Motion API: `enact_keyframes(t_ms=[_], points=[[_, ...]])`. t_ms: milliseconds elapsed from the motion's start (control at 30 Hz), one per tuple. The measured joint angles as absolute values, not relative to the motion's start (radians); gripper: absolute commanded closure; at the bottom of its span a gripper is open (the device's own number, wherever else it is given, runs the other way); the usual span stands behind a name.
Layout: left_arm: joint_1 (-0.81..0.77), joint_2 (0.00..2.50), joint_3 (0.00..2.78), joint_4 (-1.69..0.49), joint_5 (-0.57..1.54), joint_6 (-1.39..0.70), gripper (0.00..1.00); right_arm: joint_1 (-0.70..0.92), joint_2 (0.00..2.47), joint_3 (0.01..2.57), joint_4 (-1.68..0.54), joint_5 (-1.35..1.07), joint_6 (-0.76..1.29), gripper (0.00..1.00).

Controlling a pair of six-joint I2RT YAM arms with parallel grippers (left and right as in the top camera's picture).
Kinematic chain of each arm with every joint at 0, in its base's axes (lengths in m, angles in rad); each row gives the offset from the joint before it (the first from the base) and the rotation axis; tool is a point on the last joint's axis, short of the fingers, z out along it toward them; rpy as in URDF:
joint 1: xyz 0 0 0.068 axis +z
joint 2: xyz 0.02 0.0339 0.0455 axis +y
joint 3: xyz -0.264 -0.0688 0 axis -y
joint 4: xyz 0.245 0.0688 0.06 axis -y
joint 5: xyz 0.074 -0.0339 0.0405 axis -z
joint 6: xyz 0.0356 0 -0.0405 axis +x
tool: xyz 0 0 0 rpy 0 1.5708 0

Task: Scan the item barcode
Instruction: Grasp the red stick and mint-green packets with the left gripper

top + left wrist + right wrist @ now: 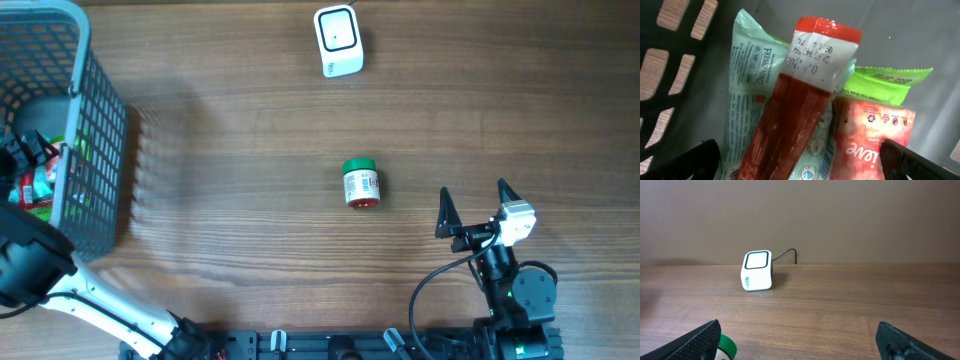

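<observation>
Arrangement of both arms at the picking stage of a barcode scan. The left claw (805, 165) is shown released, its dark fingers spread wide at the lower corners of the left wrist view, inside the grey mesh basket (100, 150) at the left edge of the wooden surface (250, 230); nothing is grasped. Directly beneath it a red stick packet (800, 110), with a crimped end and a printed date code, lies on top of a pale mint wrapper (747, 85) and is flanked by a lime-green pouch (885, 80) and a pink sachet (872, 142). The red stick packet is judged to be the item to be taken, since it lies uppermost and between the fingers. It can be expected to be light, soft and slippery in its glossy film, and liable to buckle if pinched at the flat sealed end. A hold across the filled middle of its narrow width is therefore advised, with the printed face left uncovered. No barcode can be made out on it from this side. The right claw (472, 200) is likewise released and empty, positioned near the front right of the surface. A small green-capped bottle (360, 184) appears to lie on its side near the middle of the surface, apart from that claw. The white barcode scanner (338, 40) stands at the far edge, well apart from the basket.
</observation>
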State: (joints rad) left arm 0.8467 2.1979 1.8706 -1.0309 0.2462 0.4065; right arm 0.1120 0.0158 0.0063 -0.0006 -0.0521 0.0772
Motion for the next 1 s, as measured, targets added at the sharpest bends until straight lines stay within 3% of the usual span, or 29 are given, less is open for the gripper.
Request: enact_keyframes(t_ms=[767, 833, 867, 1000], points=[[0.876, 2.265, 1.842, -1.005, 0.370, 0.407, 0.00, 0.112, 0.016, 0.006, -0.001, -0.052, 0.077, 0.00], [0.879, 2.254, 1.816, -0.977, 0.381, 0.407, 0.09, 0.112, 0.016, 0.006, -0.001, -0.052, 0.077, 0.00], [0.882, 2.246, 1.797, -0.958, 0.388, 0.410, 0.19, 0.112, 0.016, 0.006, -0.001, -0.052, 0.077, 0.00], [0.889, 2.241, 1.771, -0.939, 0.430, 0.410, 0.73, 0.112, 0.016, 0.006, -0.001, -0.052, 0.077, 0.00]])
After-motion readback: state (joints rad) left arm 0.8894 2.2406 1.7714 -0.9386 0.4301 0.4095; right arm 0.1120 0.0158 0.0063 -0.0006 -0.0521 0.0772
